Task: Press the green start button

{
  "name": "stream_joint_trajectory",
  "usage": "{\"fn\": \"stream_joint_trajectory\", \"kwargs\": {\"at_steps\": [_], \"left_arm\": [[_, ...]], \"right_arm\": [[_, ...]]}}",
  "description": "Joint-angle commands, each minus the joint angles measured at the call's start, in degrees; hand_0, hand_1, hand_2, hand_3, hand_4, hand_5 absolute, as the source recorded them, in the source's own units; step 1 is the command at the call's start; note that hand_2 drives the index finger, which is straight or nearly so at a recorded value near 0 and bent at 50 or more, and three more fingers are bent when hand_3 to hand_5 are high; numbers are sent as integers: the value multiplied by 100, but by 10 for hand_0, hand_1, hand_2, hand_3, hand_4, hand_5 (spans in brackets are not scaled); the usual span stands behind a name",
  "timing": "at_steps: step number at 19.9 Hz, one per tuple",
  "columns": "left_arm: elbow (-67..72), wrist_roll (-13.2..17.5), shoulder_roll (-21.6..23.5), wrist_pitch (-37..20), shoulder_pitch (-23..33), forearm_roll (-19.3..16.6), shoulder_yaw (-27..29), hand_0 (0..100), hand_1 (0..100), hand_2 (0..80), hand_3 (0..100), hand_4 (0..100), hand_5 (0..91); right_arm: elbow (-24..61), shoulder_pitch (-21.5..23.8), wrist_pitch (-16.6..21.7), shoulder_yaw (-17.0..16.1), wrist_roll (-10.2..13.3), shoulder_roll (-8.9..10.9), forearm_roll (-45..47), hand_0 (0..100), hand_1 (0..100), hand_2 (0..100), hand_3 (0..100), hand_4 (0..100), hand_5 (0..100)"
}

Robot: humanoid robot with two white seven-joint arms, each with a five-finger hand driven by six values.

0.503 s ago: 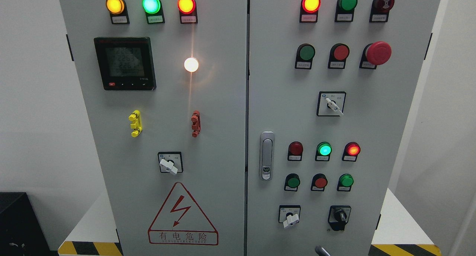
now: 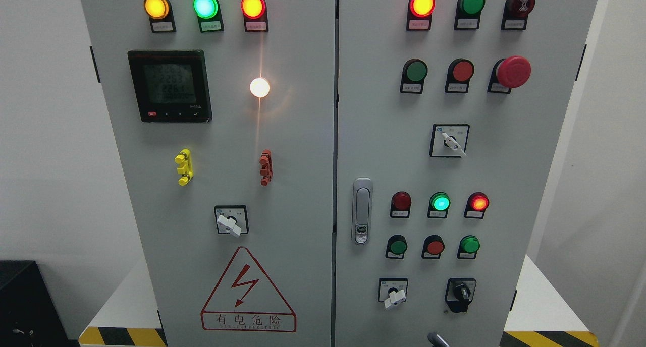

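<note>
The cabinet's left door (image 2: pixel 212 185) carries a meter (image 2: pixel 169 85) with three lamps (image 2: pixel 205 6) above it, a rotary switch (image 2: pixel 230 220) lower down and a warning triangle (image 2: pixel 248 290) beneath. On the right door (image 2: pixel 504 185), a handle (image 2: pixel 361 211) sits at the left edge, with rows of buttons (image 2: pixel 434 246) to its right.

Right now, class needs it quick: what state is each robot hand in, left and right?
Left hand: not in view.
Right hand: cannot be told; only a grey tip shows at the bottom edge, below the cabinet buttons.
</note>
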State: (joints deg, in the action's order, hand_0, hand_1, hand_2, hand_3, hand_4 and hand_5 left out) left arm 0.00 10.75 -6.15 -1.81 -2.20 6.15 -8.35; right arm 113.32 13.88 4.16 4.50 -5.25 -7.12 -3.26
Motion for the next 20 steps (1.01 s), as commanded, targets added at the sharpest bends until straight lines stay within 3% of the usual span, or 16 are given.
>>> {"fn": "stream_joint_trajectory", "kwargs": {"at_steps": [1, 5, 13, 14, 18, 20], "left_arm": [[-158, -3, 0, -3, 0, 0, 0, 120, 556, 0, 0, 0, 0], [-158, 5, 0, -3, 0, 0, 0, 120, 556, 0, 0, 0, 0], [-158, 6, 0, -3, 0, 0, 0, 120, 556, 0, 0, 0, 0], [-158, 6, 0, -3, 0, 0, 0, 120, 556, 0, 0, 0, 0], [-158, 6, 0, -3, 0, 0, 0, 120, 556, 0, 0, 0, 0], [-158, 6, 0, -3, 0, 0, 0, 120, 556, 0, 0, 0, 0]], "right_arm": [[312, 1, 14, 25, -2, 0, -305, 0, 214, 0, 38, 0, 0], [585, -16, 128, 60, 77, 0, -1210, 0, 329, 0, 159, 124, 24], [603, -244, 893, 60, 771, -17, -3705, 17, 311, 0, 476, 464, 379], [603, -306, 911, 69, 858, -17, -3969, 14, 306, 0, 535, 525, 443], [603, -535, 893, 86, 1079, -26, -4980, 0, 295, 0, 664, 617, 568], [603, -622, 867, 78, 1228, -35, -5577, 0, 302, 0, 732, 683, 683]]}}
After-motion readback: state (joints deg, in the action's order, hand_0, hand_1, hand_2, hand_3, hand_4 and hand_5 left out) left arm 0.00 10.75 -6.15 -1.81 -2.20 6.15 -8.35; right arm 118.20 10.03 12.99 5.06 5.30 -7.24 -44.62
